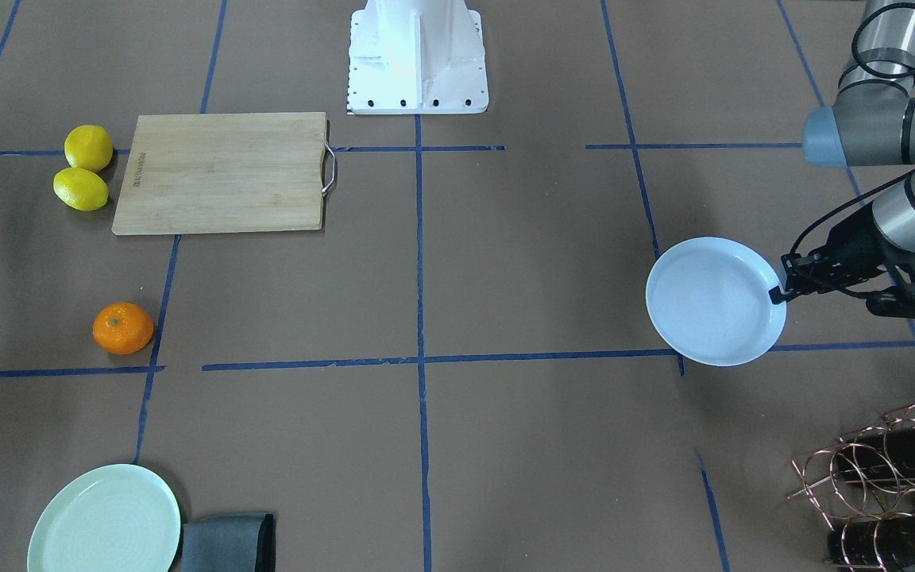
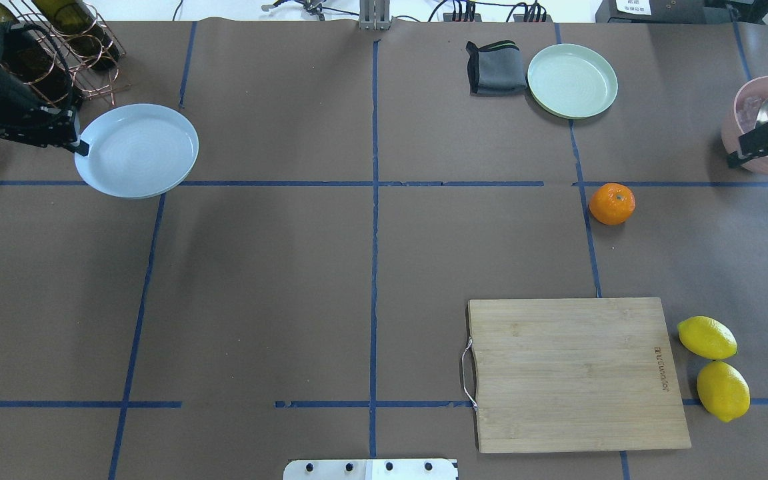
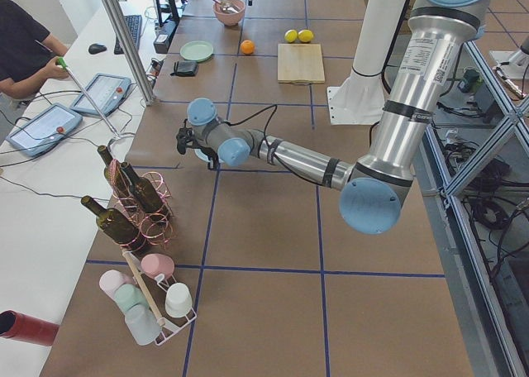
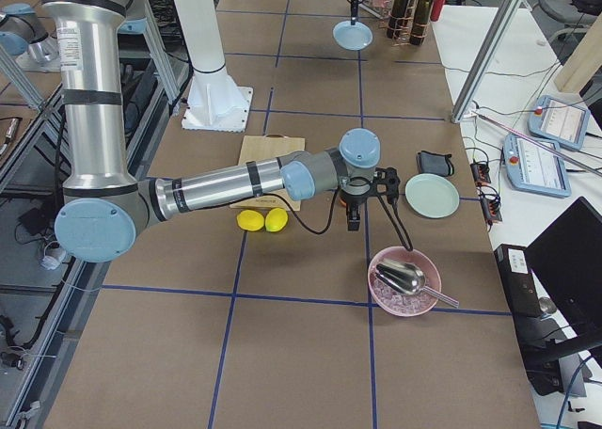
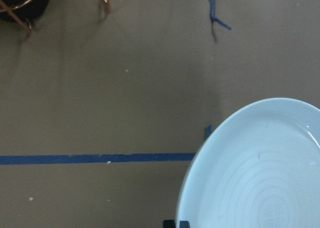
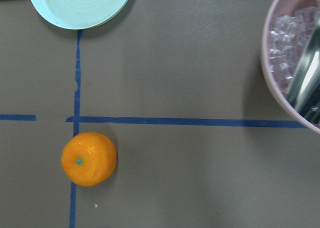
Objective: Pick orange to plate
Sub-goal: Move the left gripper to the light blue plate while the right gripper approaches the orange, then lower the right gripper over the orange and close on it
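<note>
— Where's the orange (image 2: 612, 203)?
— On the table (image 2: 257, 300), at eight o'clock from the right gripper (image 2: 736, 152), whose fingers stand apart, seen from overhead.
— And the plate (image 2: 137, 150)?
— The left gripper (image 2: 79, 144) clamps its nine o'clock rim, well apart from the orange.

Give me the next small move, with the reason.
Probably slide the right gripper over the orange: it hangs open by the pink bowl, the orange lies free on the table, and the left gripper pinches the rim of the plate.
</note>
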Controlling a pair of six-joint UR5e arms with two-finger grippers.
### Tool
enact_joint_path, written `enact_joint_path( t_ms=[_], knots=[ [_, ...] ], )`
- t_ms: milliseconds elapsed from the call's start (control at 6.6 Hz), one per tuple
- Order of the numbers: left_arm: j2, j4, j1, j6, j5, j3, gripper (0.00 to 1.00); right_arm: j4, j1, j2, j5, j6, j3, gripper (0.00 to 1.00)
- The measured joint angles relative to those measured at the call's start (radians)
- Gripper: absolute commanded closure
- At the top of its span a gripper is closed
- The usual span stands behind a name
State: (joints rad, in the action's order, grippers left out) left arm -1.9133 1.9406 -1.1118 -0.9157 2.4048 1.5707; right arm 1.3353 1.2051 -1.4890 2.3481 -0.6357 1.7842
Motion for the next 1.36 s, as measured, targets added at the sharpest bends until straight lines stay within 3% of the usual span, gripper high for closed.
enact_joint_path(
  t_ms=[152,455,758,1061,1364],
  knots=[
    [-0.061,-0.01,0.047,-0.131,-0.01,0.0,1.0,-0.061,-0.083,0.015,-0.072,-0.102,-0.008,0.0],
    [-0.154,0.027,0.201,-0.377,-0.132,-0.006,1.0,-0.165,-0.201,0.036,-0.174,-0.219,-0.046,0.0],
    [-0.193,0.165,0.326,-0.553,-0.248,-0.061,1.0,-0.199,-0.269,0.089,-0.239,-0.264,-0.12,0.0],
    [-0.237,0.225,0.431,-0.651,-0.371,-0.116,1.0,-0.203,-0.285,0.124,-0.257,-0.264,-0.167,0.0],
    [-0.259,0.236,0.473,-0.671,-0.42,-0.136,1.0,-0.202,-0.286,0.141,-0.259,-0.263,-0.183,0.0]
  ],
)
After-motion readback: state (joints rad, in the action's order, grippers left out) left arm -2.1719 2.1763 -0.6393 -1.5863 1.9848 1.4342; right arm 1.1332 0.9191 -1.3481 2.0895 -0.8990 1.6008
